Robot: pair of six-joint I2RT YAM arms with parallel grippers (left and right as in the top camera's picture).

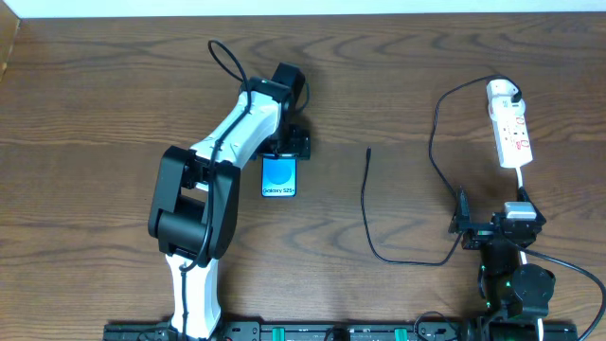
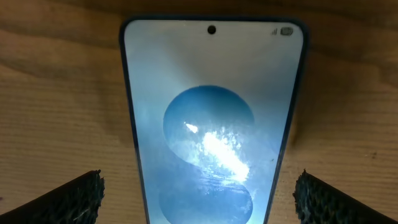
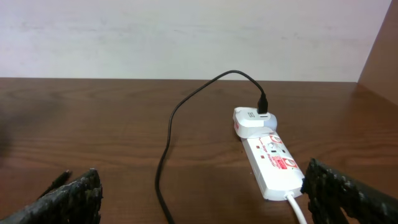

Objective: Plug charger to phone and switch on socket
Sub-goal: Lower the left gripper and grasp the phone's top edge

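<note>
Phone (image 1: 279,177) is lying screen-up on the bench (image 1: 95,95) at 9 o'clock of centre. The left claw (image 1: 286,144) is hovering over the phone's 12 o'clock end, jaws apart astride it. At 2 o'clock the socket (image 1: 511,133) is sitting, with the right claw (image 1: 494,223) at its 6 o'clock, spread and empty. Advisable: gripping the phone's long edges squarely, leaving its port clear for the charger (image 1: 365,204) tip (image 1: 368,152) lying at its 3 o'clock.

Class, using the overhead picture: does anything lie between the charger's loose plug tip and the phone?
Nothing visible does. Only bare wooden table lies between the plug tip and the phone; the left gripper sits over the phone's far end.
</note>
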